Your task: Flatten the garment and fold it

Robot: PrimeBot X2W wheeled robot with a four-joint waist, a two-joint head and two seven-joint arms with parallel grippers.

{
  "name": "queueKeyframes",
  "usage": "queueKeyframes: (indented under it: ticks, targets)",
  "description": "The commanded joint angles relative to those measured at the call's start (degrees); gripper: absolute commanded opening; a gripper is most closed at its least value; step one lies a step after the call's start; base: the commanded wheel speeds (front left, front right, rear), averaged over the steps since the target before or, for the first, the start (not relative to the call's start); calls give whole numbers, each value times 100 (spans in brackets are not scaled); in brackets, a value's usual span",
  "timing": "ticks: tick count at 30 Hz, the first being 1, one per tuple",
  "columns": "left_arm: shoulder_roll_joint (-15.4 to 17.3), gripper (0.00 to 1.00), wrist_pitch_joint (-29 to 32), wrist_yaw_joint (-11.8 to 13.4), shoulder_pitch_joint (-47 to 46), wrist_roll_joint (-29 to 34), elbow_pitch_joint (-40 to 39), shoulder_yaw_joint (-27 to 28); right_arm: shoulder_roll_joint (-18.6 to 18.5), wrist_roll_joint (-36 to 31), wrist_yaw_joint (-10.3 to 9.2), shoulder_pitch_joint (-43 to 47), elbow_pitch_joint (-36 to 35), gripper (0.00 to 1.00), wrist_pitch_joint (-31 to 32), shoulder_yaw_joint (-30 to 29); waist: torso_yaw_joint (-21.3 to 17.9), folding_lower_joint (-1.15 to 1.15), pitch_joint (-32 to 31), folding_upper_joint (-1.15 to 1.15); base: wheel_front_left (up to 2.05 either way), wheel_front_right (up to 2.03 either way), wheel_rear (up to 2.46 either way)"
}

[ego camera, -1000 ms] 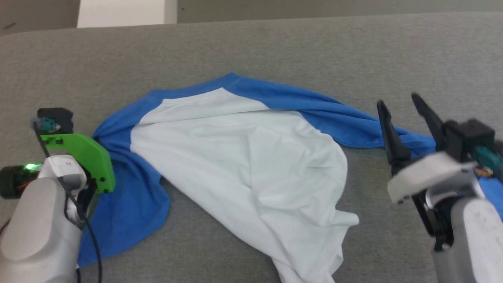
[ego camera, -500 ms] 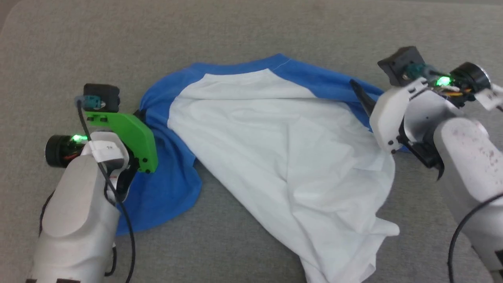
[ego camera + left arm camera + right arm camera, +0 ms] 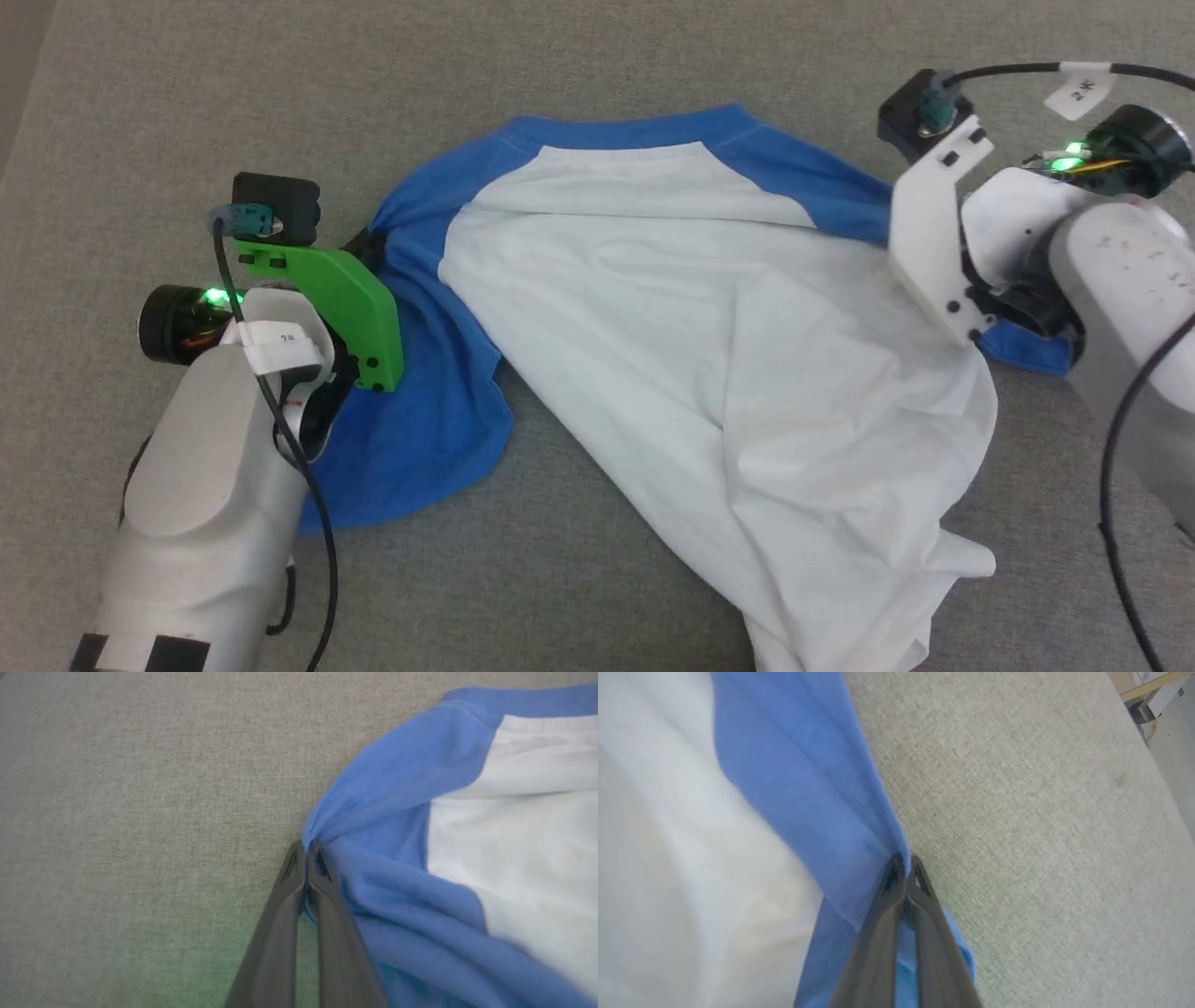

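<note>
One white shirt (image 3: 709, 355) with blue sleeves lies rumpled on a grey fabric surface (image 3: 653, 75). Left gripper (image 3: 306, 851) jaws are clamped tight on one sleeve's edge; right gripper (image 3: 906, 863) jaws clamp the opposite sleeve.

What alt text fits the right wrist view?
The right end effector is shut on the blue edge of the shirt, pinching a fold of it. The shirt's white body spreads to the left, and the grey surface lies to the right.
</note>
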Motion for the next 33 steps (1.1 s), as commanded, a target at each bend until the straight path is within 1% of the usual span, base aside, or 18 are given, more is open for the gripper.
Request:
queueKeyframes:
  ticks: [1,4,6,11,17,19,23,25,27,28,30,33]
  targets:
    - [50,0,-54,-41,-53,65,73,-46,-261,16,-11,216,97,0,105,62,-48,-1,-31,0,0,0,0]
    - [136,0,-256,-77,-150,96,18,-27,-432,-28,-11,73,-182,0,-161,48,-128,-1,-72,0,0,0,0]
    - [243,0,-401,-110,-263,157,-58,-25,-532,-111,-11,-93,-343,0,-470,-14,-205,-1,-92,0,0,0,0]
    - [569,0,-720,-199,-716,414,-398,-86,-724,-372,-11,-616,-451,0,-1035,-262,-413,-1,-84,0,0,0,0]
    - [777,0,-815,-310,-1626,410,-750,-52,-826,-626,-11,-1510,-382,0,-1406,-616,-680,-1,133,0,0,0,0]
    - [977,0,-792,-323,-1991,687,-866,-166,-811,-755,-11,-1859,-368,0,-1494,-760,-784,-1,241,0,0,0,0]
    - [1106,0,-824,-296,-2743,767,-900,-34,-730,-1026,-11,-2533,-304,0,-1681,-1075,-996,-1,465,0,0,0,0]
    - [1147,0,-881,-235,-3158,793,-863,72,-712,-1137,-11,-2868,-243,0,-1764,-1189,-1081,-1,573,0,0,0,0]
    - [1208,0,-969,-105,-3533,908,-855,153,-653,-1251,-11,-3176,-164,0,-1886,-1370,-1159,-1,662,0,0,0,0]
    - [1217,0,-1044,3,-3729,944,-867,232,-610,-1332,-11,-3340,-130,0,-1986,-1505,-1195,-1,706,0,0,0,0]
    - [1252,0,-1163,153,-4086,983,-851,371,-499,-1522,-11,-3626,-81,0,-2232,-1778,-1270,-1,796,0,0,0,0]
    - [1317,0,-1378,309,-4518,1075,-781,493,-307,-1877,-11,-3943,-21,0,-2680,-2145,-1357,-1,890,0,0,0,0]
